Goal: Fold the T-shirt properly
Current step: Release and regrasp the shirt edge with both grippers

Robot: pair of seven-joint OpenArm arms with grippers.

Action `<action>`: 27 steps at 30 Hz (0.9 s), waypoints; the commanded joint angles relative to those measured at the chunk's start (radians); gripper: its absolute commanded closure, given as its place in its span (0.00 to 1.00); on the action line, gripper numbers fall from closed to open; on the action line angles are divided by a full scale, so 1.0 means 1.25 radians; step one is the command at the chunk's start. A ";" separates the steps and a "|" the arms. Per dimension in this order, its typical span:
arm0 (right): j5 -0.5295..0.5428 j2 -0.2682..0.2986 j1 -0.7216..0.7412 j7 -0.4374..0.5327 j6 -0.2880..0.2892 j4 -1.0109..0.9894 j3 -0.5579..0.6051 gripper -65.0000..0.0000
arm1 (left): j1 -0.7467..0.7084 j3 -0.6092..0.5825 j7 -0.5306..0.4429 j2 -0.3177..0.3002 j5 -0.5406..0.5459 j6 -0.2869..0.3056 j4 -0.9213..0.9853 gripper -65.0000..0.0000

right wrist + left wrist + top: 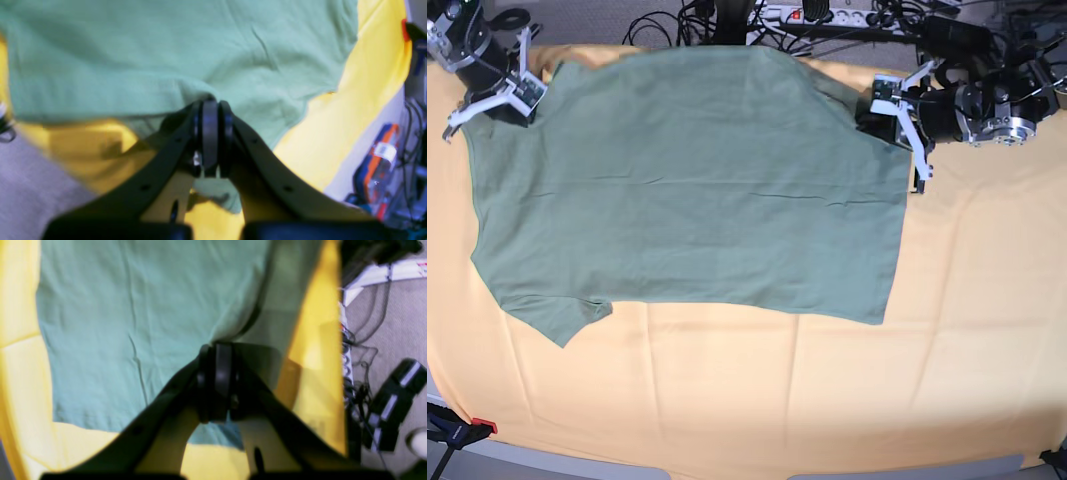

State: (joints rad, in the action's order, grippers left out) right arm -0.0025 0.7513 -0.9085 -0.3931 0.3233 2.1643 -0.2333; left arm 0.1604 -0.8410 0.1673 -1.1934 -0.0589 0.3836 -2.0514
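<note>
The sage-green T-shirt (687,180) is held up at its far edge by both grippers, its front part lying on the large orange-yellow cloth (827,400), with one sleeve at the front left. My left gripper (905,125) is at the shirt's far right corner. In the left wrist view it (217,350) is shut on a pinch of the shirt (133,306), and creases run toward the jaws. My right gripper (489,95) is at the shirt's far left corner. In the right wrist view it (210,106) is shut on the shirt's edge (166,50), with the fabric bunched at the jaws.
Cables and a power strip (817,15) lie along the back edge behind the shirt. An orange clamp (482,425) holds the cloth at the front left. Off the table's side, the wrist views show floor cables (367,340) and a blue-orange object (377,166).
</note>
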 commanded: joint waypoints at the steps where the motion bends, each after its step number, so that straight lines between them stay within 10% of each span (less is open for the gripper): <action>1: 0.019 0.011 0.014 0.022 -0.007 -0.019 -0.007 1.00 | 0.007 0.009 -0.002 -0.006 0.002 -0.022 0.009 1.00; 12: 0.089 0.011 0.169 0.046 0.012 -0.189 -0.007 1.00 | 0.007 0.009 -0.001 0.055 -0.058 -0.182 0.114 1.00; 27: 0.109 0.011 0.169 0.070 0.076 -0.189 -0.007 1.00 | 0.030 0.009 -0.002 0.055 -0.081 -0.255 0.114 1.00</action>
State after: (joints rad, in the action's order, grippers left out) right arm 0.1318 0.7479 -0.7006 -0.3218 0.4290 1.9179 -0.2325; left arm 0.1810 -0.8413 0.1795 -1.1053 -0.1581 0.0830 -1.8973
